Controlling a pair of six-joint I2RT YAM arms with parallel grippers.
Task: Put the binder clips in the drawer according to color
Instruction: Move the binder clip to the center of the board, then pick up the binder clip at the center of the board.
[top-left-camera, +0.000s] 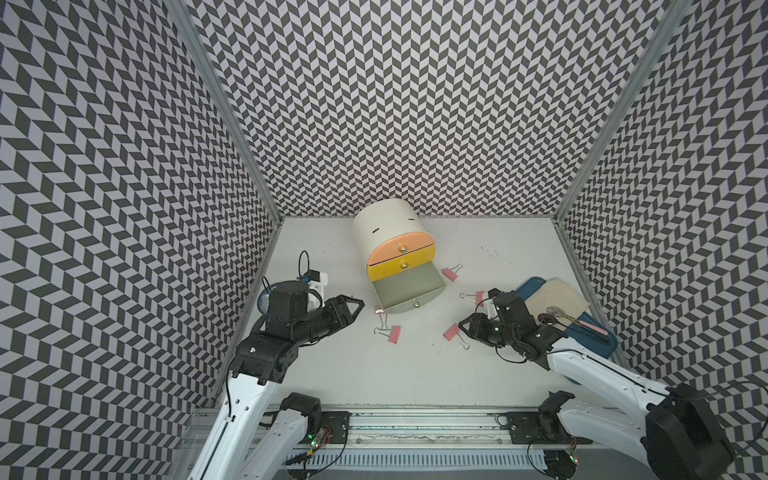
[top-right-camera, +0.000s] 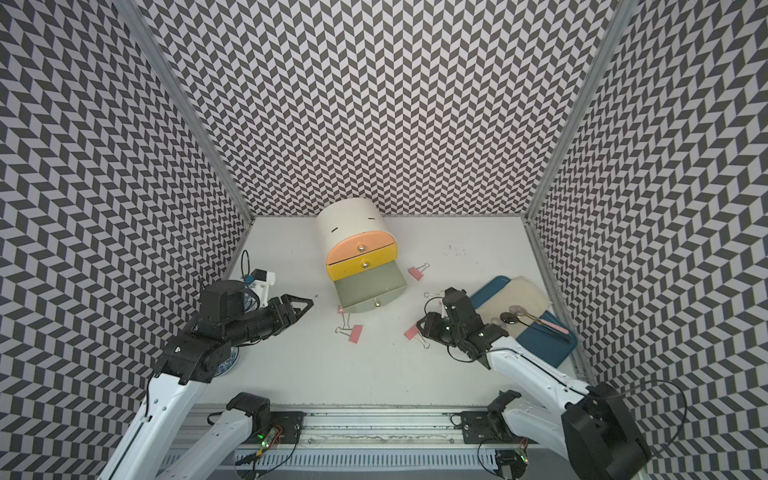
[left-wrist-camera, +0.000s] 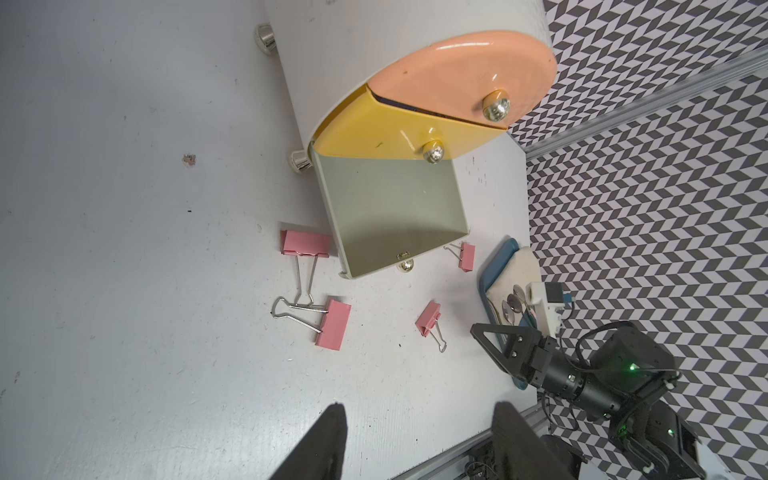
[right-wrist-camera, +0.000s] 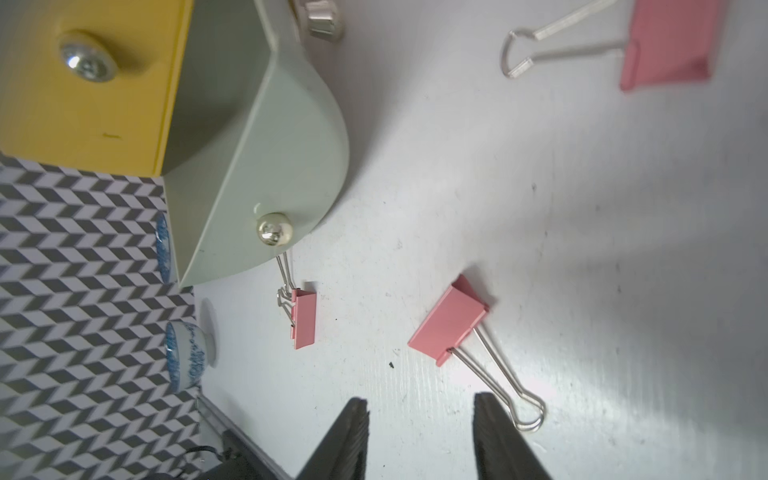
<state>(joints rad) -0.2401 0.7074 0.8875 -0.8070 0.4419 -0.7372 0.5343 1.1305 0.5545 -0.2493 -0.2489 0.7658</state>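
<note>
Binder clips lie around the open bottom drawer (a tray sits further right).

Black-and-white chevron paper covers the far wall, the left wall and the right wall. Bare aluminium posts mark both far corners. The white tabletop is evenly lit and carries dark specks at the far right. A metal rail and a slotted cable duct run along the near edge.
</note>
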